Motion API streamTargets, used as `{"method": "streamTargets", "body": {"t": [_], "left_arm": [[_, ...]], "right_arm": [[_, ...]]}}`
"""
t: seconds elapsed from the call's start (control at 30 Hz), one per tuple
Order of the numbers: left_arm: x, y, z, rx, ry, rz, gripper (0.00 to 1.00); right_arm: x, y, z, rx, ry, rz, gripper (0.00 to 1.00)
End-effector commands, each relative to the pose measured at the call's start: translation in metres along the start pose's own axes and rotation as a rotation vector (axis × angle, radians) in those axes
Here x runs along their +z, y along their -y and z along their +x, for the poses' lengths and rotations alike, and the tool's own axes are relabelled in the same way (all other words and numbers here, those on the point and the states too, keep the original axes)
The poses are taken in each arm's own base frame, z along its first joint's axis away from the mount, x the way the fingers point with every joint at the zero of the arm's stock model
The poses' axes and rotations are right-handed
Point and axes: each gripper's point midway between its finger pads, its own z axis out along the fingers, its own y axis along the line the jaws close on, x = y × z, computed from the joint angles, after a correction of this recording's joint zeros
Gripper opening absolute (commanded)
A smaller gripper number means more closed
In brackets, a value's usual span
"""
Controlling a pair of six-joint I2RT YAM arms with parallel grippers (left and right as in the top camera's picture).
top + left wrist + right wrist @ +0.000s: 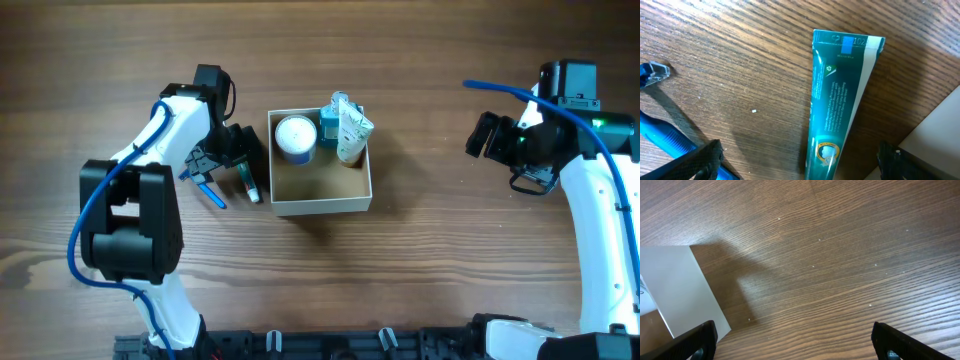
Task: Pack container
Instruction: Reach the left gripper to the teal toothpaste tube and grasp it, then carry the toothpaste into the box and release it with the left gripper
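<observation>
The container (322, 207) is a square white box with a tan inside, at the table's middle. It holds a white-lidded blue jar (295, 136), a teal item (328, 127) and a white tube (351, 131) along its far side. Its white wall also shows in the left wrist view (940, 135) and the right wrist view (680, 287). A teal toothpaste tube (840, 100) lies on the table just left of the box (249, 186). My left gripper (797, 167) is open, its fingers on either side of the tube's near end (238, 165). My right gripper (800, 345) is open and empty, right of the box (480, 135).
A blue razor (665, 137) lies on the wood left of the toothpaste tube, close to my left finger; it also shows in the overhead view (211, 192). The tabletop is dark wood.
</observation>
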Motion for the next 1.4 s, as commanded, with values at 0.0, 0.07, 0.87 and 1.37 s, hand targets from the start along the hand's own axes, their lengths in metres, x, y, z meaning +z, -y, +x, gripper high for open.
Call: {"method": "streamTargets", "body": {"t": [0.0, 0.07, 0.87, 1.37], "left_arm": [[0.018, 0.001, 0.005, -0.006, -0.041, -0.025, 1.0], [0.023, 0.003, 0.008, 0.002, -0.052, -0.034, 1.0], [-0.014, 0.008, 0.01, 0.029, 0.013, -0.012, 0.04], [-0.195, 0.124, 0.13, 1.5, 0.628, 0.104, 0.04]], "right_arm": [[0.001, 0.003, -0.001, -0.017, 0.004, 0.013, 1.0], [0.001, 0.003, -0.001, -0.018, 0.004, 0.013, 1.0], [0.001, 0.003, -0.001, -0.018, 0.004, 0.014, 1.0], [0.001, 0.003, -0.002, -0.022, 0.006, 0.013, 1.0]]}}
